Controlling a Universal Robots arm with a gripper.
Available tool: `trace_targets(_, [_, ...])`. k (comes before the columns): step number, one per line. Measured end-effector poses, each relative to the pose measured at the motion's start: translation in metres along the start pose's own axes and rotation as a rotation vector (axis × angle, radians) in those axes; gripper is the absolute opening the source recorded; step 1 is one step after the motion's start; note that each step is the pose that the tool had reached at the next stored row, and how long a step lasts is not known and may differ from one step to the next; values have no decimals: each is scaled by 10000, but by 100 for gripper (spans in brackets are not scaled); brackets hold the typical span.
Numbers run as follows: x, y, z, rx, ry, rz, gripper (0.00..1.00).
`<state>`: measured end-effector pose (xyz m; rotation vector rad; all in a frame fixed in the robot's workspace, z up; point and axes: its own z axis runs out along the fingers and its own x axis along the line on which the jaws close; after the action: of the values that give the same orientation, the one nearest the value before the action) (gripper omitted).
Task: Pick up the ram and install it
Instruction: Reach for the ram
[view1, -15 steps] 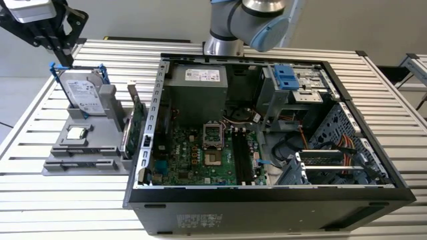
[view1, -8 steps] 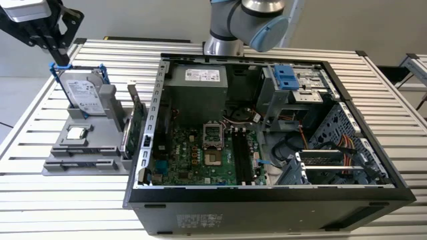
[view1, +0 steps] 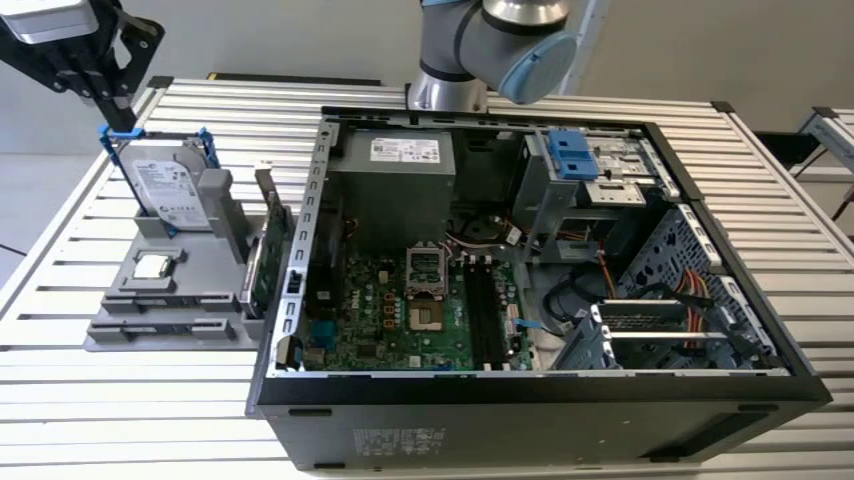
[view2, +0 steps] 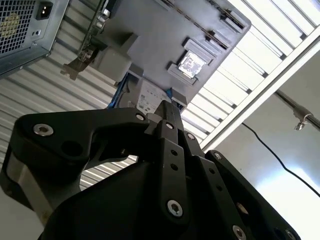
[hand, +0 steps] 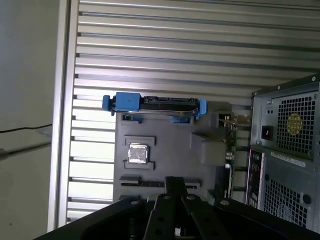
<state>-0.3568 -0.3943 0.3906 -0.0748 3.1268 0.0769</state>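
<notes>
The black gripper (view1: 111, 106), jaws pressed together and empty, hangs above the tray in front of the silver hard drive in its blue frame (view1: 171, 190). The thin dark ram stick (hand: 145, 183) seems to lie parallel to that drive, beyond the square chip (hand: 137, 153).

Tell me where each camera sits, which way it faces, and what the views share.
Exterior view: high off the arm, facing down on the open computer case and grey tray on the slatted table; the arm and gripper show.
First wrist view: on the wrist, facing steeply down past the gripper onto the tray and hard drive.
Second wrist view: on the wrist, facing slantwise along the gripper toward the tray and table edge.
Shared: all three show gripper, tray and hard drive.
</notes>
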Motion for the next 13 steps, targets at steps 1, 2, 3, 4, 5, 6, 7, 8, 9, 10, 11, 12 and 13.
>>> trace_targets(1, [0, 0, 0, 0, 0, 0, 0])
trace_targets(2, [0, 0, 0, 0, 1, 0, 0])
trace_targets(3, [2, -3, 0, 0, 1, 2, 0])
trace_targets(4, [2, -8, 0, 0, 1, 4, 0])
trace_targets(5, [2, -14, 0, 0, 1, 10, 0])
trace_targets(6, [2, -21, 0, 1, -1, 15, 0])
trace_targets(7, [2, -29, 0, 0, 0, 20, 0])
trace_targets(8, [2, -38, 0, 1, 0, 28, 0])
trace_targets(9, [3, -48, 0, 1, -1, 43, 0])
trace_targets(10, [3, -58, 1, 1, -3, 69, 0])
trace_targets(11, [4, -68, 1, 2, -4, 110, 0])
trace_targets(12, [4, -78, 1, 3, -5, 153, 0])
trace_targets(13, [5, -88, 2, 3, -8, 206, 0])
